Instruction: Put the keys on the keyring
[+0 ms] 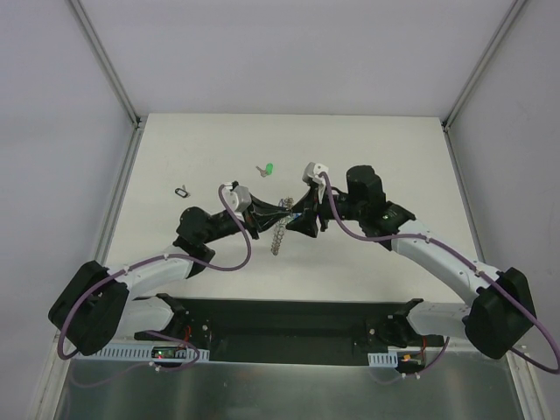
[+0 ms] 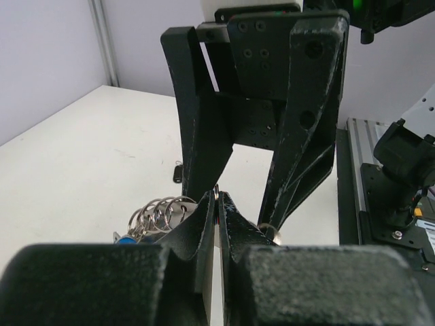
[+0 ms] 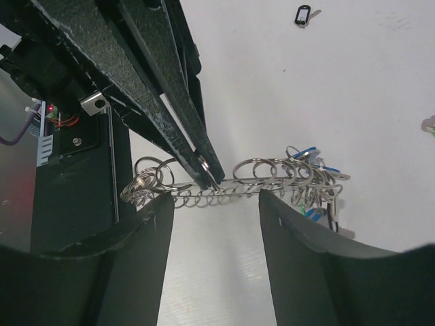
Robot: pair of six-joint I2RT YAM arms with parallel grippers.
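The keyring [image 3: 272, 178] is a long silver ring with a coiled side, held up off the table [image 1: 376, 157]. My left gripper [image 3: 207, 175] is shut on its thin edge near the middle, and the jaws show pressed together in the left wrist view [image 2: 219, 195]. Several small rings and blue-headed keys [image 3: 309, 155] hang bunched at one end [image 2: 160, 214]. My right gripper [image 3: 214, 204] stands open, with one finger to each side of the ring's middle stretch. Its fingers [image 2: 204, 136] loom just beyond the left jaws. A green-headed key [image 1: 269, 168] lies alone on the table behind the grippers.
A small black loop-shaped tag [image 1: 182, 190] lies on the white table to the left [image 3: 302, 13]. Both arms meet at mid-table, fingertips almost touching [image 1: 284, 219]. Grey walls surround the table, and a black base plate [image 1: 289, 319] runs along the near edge.
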